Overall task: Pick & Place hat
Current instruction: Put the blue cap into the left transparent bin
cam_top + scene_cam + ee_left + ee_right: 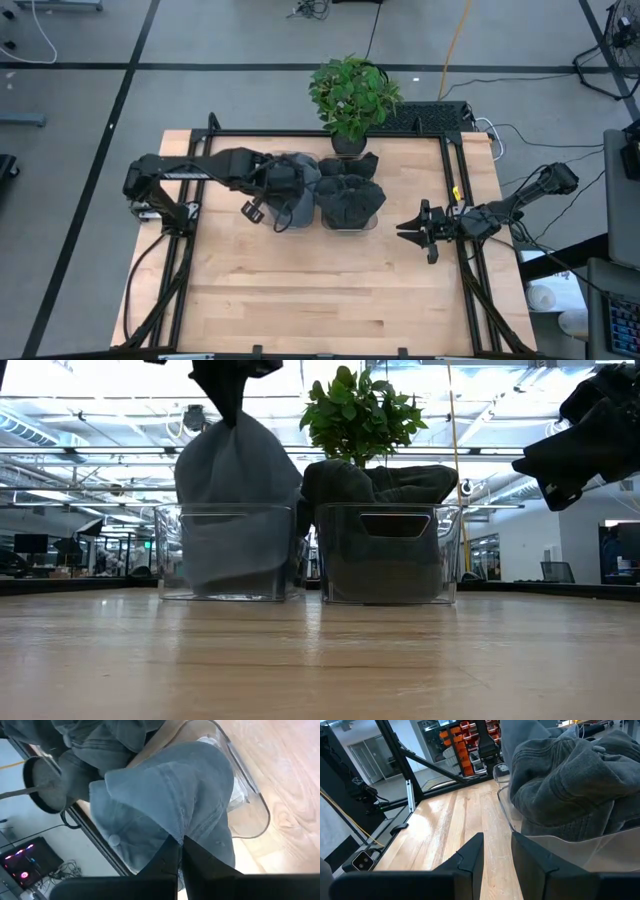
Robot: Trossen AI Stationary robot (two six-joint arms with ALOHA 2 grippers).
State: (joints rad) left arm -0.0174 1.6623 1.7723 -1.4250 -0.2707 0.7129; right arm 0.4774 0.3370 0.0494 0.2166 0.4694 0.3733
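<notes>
Two clear plastic bins stand side by side on the wooden worktop (300, 300), near its far edge. Behind them is one potted plant (352, 95). The left bin (228, 550) holds one lighter grey hat (238, 470), which stands tall above the bin's rim with its lower part down inside. The right bin (388, 552) is heaped with dark grey hats (350, 198); how many lie in that pile cannot be counted, since they fold over one another, though the heap rises above the rim.

The left gripper (180, 842) is above the left bin, and its fingers (167, 857) are pinched together on the fabric at the top of the grey hat. In the low view the hat hangs drawn to a peak under that arm, while its body is within the bin walls. A small button shows on the cloth in the left wrist view.

The right gripper (415, 228) hovers over the worktop just beside the right bin, on the side away from the left bin. Its fingers (470, 855) stand a little apart with nothing between them, pointing toward the bin's wall. It touches neither the bin nor the dark hats.

Both arms reach in from a black frame (455, 200) that runs around the worktop's edges.
</notes>
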